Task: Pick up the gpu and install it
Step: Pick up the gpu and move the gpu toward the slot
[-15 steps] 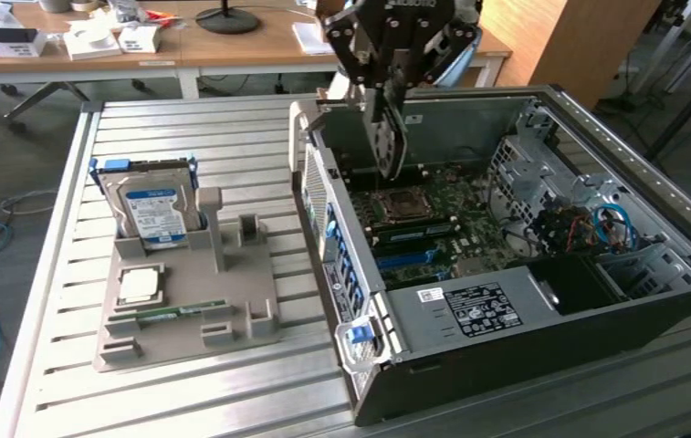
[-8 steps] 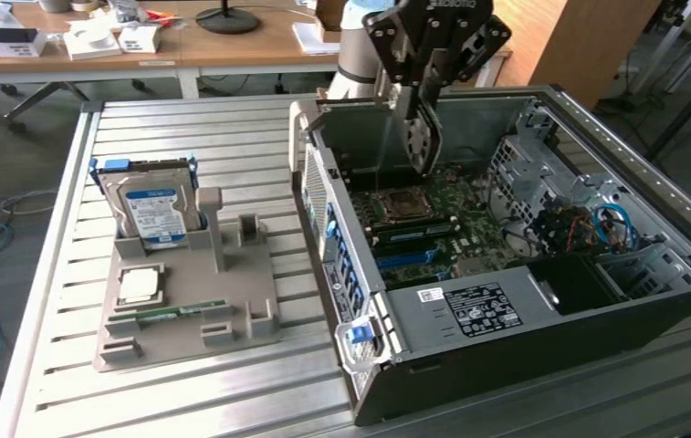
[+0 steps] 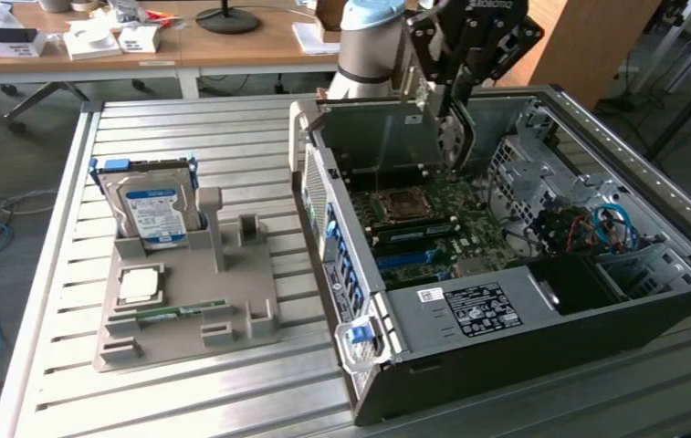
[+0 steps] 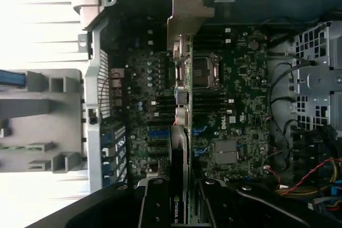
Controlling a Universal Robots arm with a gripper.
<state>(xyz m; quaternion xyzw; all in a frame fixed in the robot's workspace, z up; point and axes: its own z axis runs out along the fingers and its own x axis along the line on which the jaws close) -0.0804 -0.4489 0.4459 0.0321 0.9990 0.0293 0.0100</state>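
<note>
Inside the open PC case (image 3: 637,274), above the motherboard (image 4: 240,94): gripper (image 3: 453,91) has its 2 fingers clamped on the gpu (image 3: 456,137), card edge-on and hanging down toward the board. Wrist view has the gpu (image 4: 179,153) running out from the gripper (image 4: 181,206). Can't tell if it touches a slot. Hard drive (image 3: 151,210) stands in the grey tray (image 3: 247,301), exterior view's left.

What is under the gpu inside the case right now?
The motherboard, with its CPU socket beside the gpu. The strip of board directly beneath the gpu's edge is covered by it.
</note>
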